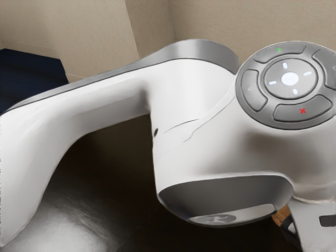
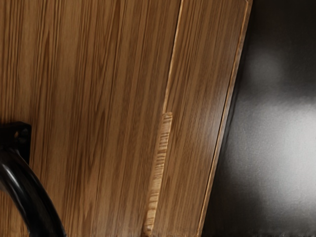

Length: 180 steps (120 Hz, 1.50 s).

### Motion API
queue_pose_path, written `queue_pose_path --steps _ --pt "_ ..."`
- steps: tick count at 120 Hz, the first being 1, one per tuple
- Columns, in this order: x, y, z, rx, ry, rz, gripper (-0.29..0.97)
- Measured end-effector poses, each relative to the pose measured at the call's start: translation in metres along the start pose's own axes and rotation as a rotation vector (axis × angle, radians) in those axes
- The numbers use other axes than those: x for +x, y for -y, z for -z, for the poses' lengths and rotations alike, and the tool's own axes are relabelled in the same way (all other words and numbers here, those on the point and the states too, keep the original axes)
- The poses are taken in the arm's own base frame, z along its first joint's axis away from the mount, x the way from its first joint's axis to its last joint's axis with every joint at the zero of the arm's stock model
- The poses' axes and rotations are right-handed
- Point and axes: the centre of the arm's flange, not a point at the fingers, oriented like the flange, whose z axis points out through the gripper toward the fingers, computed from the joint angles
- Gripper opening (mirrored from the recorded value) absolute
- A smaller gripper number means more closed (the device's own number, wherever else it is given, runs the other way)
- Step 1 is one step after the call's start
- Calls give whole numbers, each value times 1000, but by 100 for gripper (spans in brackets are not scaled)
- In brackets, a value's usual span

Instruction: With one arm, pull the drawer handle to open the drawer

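**Arm over the drawer, grip unreadable**

The white arm (image 1: pixel 131 121) crowds the exterior view above the dark counter (image 1: pixel 105 205). Its end effector (image 1: pixel 311 228) sits at the lower right, beside a sliver of wood, and I cannot tell if it is open or closed. In the wrist view, the wooden drawer (image 2: pixel 98 98) lies close under the hand. The curved black drawer handle (image 2: pixel 22 190) is fixed to the drawer's front.

Soft even light, drawer (image 2: pixel 98 98) evenly lit, pale glare on glossy dark table (image 2: pixel 276 148), arm (image 1: pixel 105 115) shaded underneath
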Motion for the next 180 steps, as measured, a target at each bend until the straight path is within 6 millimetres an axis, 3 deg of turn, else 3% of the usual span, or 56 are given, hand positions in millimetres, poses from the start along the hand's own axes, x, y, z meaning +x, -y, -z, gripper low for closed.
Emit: queue_pose_path --steps 34,60,86,154,180 --pt "-1 -22 -12 -15 49 -23 68" --pt "-15 -31 14 27 66 7 65" --pt "-16 -45 5 8 83 1 68" --pt "-28 -46 29 21 66 41 67" --pt "-26 -60 43 37 77 35 68"
